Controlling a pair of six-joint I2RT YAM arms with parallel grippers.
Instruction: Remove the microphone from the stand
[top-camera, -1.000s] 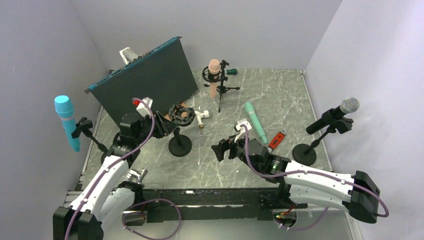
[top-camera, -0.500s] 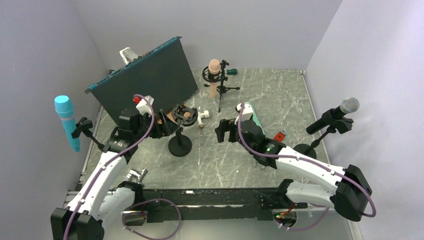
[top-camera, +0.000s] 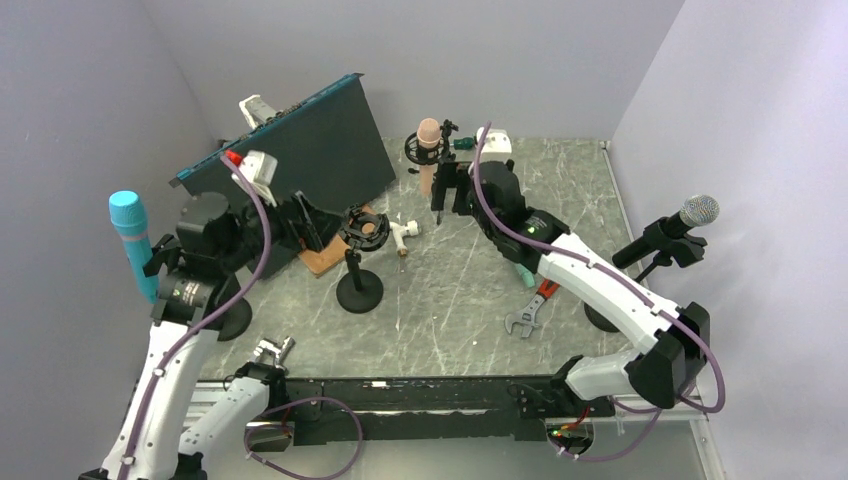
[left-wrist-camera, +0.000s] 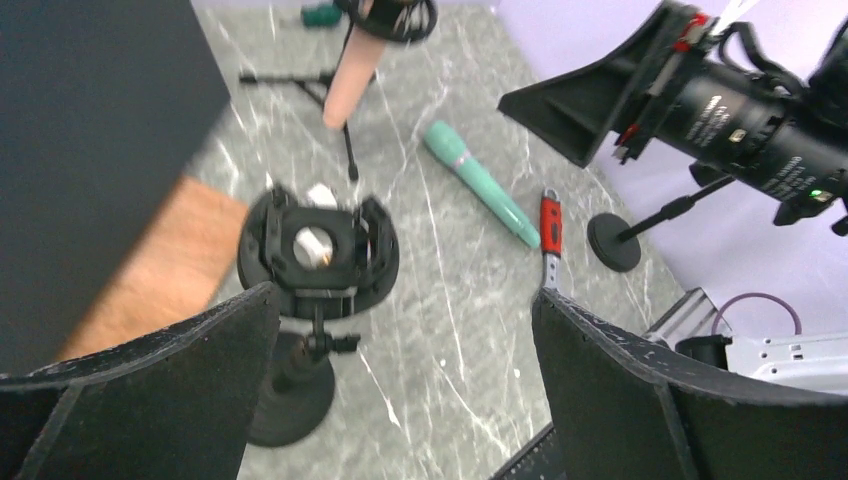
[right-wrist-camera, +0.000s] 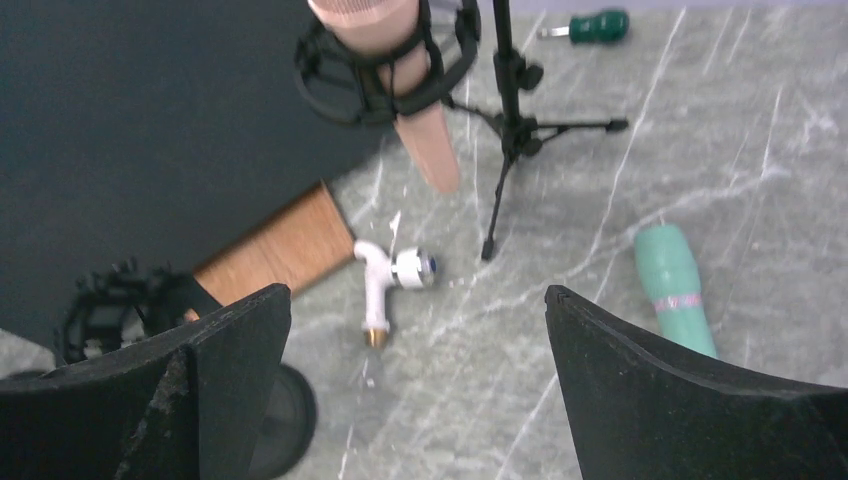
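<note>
A pink microphone (top-camera: 428, 148) (right-wrist-camera: 400, 70) sits upright in a black shock mount on a tripod stand (top-camera: 441, 190) (right-wrist-camera: 510, 120) at the back. My right gripper (top-camera: 450, 192) (right-wrist-camera: 415, 380) hovers open just right of it, touching nothing. A teal microphone (top-camera: 521, 268) (right-wrist-camera: 675, 285) (left-wrist-camera: 478, 195) lies flat on the table, partly under my right arm. My left gripper (top-camera: 308, 226) (left-wrist-camera: 405, 380) is open and empty, raised left of an empty shock mount (top-camera: 364, 228) (left-wrist-camera: 318, 250) on a round-base stand (top-camera: 359, 292).
A blue microphone (top-camera: 133, 245) stands on a stand at far left, a silver-headed one (top-camera: 690, 215) at far right. A dark board (top-camera: 290, 165) leans at back left over a wooden block (top-camera: 325, 258). White fitting (top-camera: 403, 232), red-handled wrench (top-camera: 535, 305) and green screwdriver (top-camera: 462, 143) lie on the table.
My left gripper opened and drew back up and left from the empty shock mount. My right arm swung from the near middle to the back, beside the pink microphone, uncovering the wrench.
</note>
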